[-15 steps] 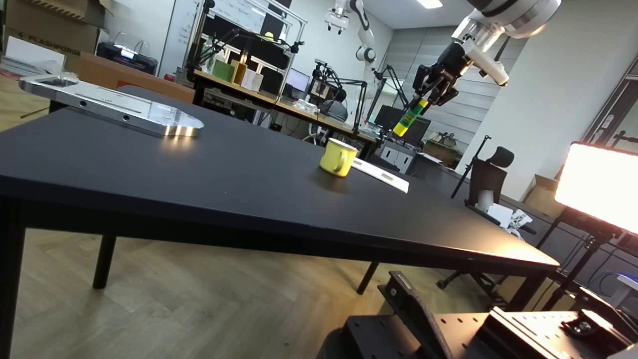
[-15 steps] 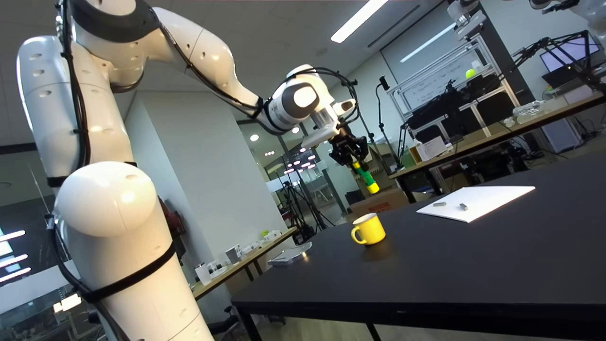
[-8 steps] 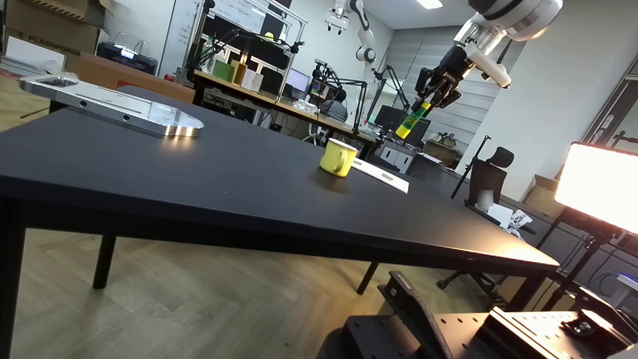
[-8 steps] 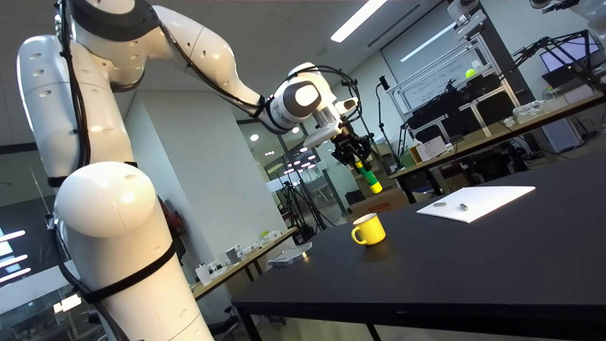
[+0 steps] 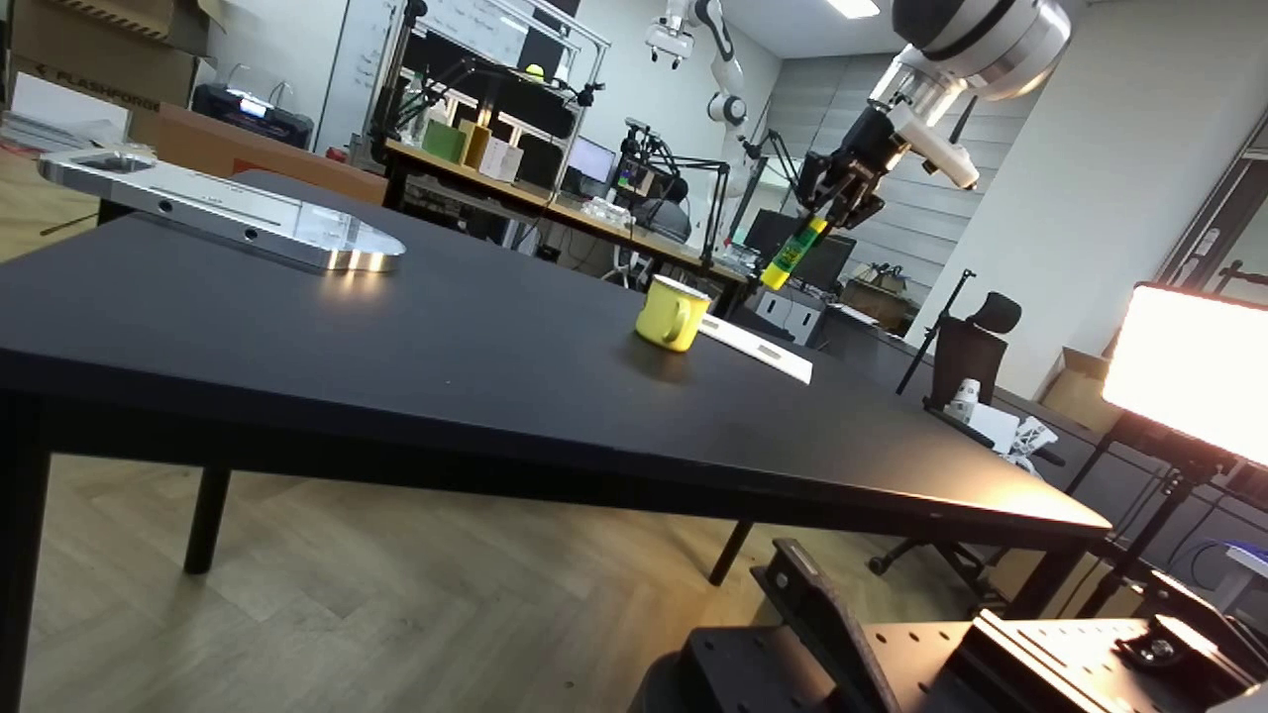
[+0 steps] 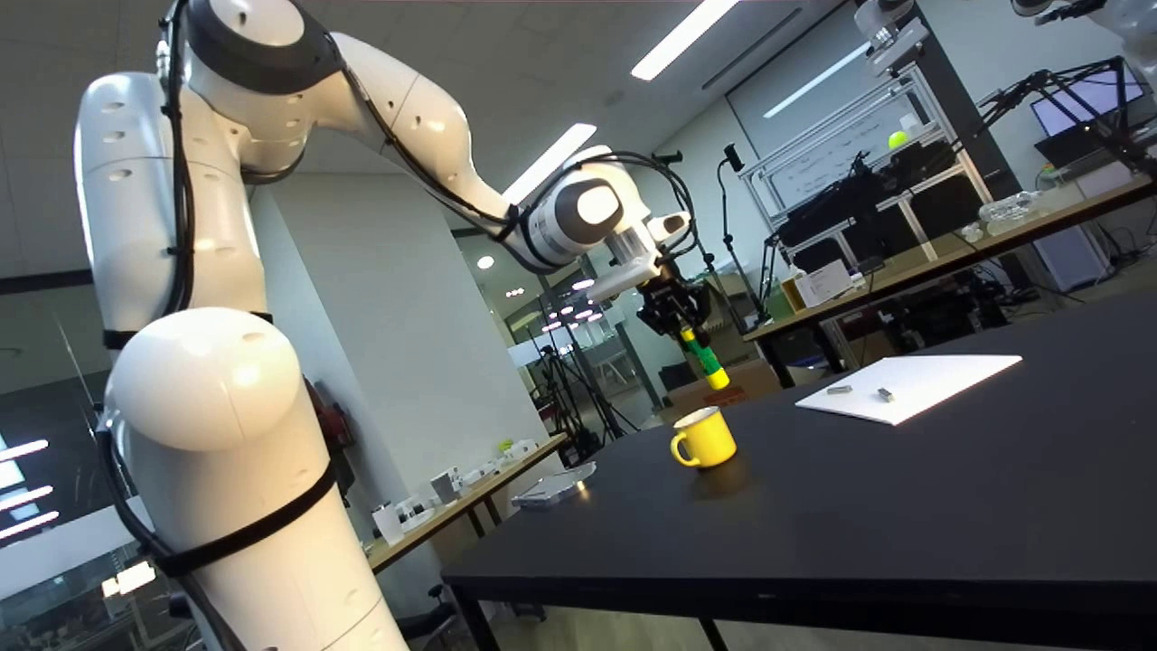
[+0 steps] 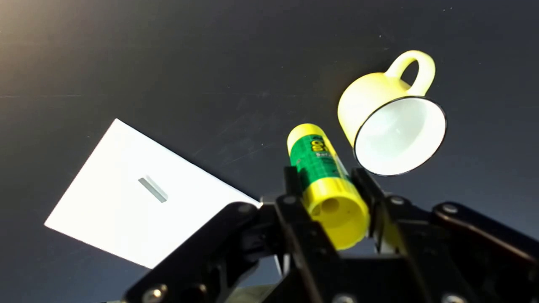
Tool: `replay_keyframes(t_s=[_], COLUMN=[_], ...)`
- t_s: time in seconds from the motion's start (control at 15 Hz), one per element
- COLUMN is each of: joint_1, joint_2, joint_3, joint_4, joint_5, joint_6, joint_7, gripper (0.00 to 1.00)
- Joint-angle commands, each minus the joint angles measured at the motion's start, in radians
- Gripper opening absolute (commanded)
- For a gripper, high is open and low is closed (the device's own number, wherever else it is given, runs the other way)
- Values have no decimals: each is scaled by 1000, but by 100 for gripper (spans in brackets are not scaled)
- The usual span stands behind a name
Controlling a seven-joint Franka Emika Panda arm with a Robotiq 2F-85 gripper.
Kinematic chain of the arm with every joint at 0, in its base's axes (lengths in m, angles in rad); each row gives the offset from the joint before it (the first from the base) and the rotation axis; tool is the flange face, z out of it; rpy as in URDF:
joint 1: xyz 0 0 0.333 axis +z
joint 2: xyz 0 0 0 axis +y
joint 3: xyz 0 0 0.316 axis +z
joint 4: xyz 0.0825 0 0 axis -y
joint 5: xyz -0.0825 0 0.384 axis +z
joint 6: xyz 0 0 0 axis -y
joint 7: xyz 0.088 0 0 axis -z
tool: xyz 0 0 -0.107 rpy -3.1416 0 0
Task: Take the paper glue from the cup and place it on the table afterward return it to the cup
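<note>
yellow mug: landmark; upright on the table, same spot as a second ago; white inside shows, no glue in it.
glue stick: in the air, off to one side of the mug, not touching it; lower and closer to the mug than half a second ago in both exterior views.
task: take-out part looks done; this drop fits a set-down beside the mug or a return into it, can't tell which.
jaws: narrow, holding the glue by the end farther from the mug.
gripper: higher than the mug, aimed down at a slant; glue leans, not in line with the upright mug. A return likely needs straightening and a shift over the mug, else it may knock the rim.
wrist: farther up from the mug, tipped down with the gripper.
forearm: slopes down from a high elbow; both shifted mugward in an exterior view since half a second ago.
shoulder: well apart from the mug, unmoved.
</note>
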Motion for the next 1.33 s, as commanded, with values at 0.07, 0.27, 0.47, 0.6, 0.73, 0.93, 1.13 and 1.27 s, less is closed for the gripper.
replay_keyframes(t_s=[0.07,0.27,0.47,0.6,0.73,0.93,1.13,1.27], joint_1=[31,42,50,52,55,59,62,63], joint_2=[117,166,201,222,245,273,294,303], joint_3=[40,72,89,98,100,96,91,89], joint_4=[114,159,181,189,196,208,223,229], joint_5=[-10,-7,-13,-14,-21,-33,-55,-69], joint_6=[19,30,28,23,14,-9,-31,-42], joint_7=[12,7,11,10,15,22,26,27], gripper=[9,9,9,9,9,9,9,9])
